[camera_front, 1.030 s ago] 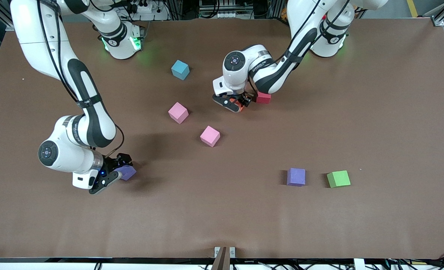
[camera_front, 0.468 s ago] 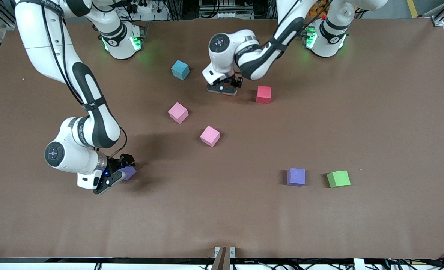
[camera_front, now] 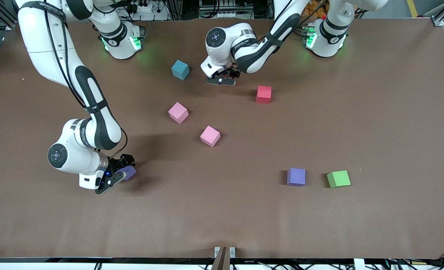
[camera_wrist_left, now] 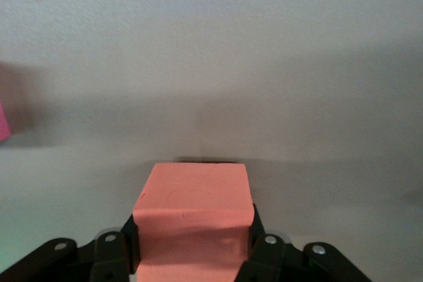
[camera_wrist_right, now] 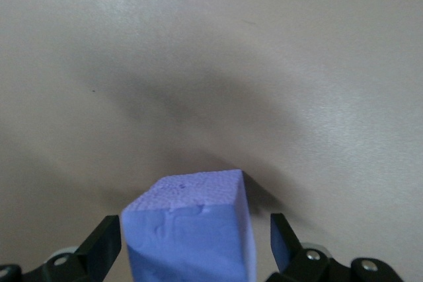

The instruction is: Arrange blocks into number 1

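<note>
The left gripper (camera_front: 222, 79) is closed on the orange block (camera_wrist_left: 193, 219), one finger on each side, and holds it over the worktop (camera_front: 375, 123) near the edge where the arm bases stand, between the light-blue cube (camera_front: 180, 69) and the red block (camera_front: 263, 94). The blocks are cubes, so no long axis can be told. The right gripper (camera_front: 115, 173) is low toward the right arm's end of the worktop, its fingers open around a purple block (camera_wrist_right: 188, 236) (its faces sit turned against the worktop's edges). The red block lies square to the edges; the two pink blocks (camera_front: 178, 112) (camera_front: 210, 136) lie turned, near the middle. A second purple block (camera_front: 296, 177) and the green cube (camera_front: 338, 179) lie side by side, nearer to the front edge. The worktop is plain matte brown.
</note>
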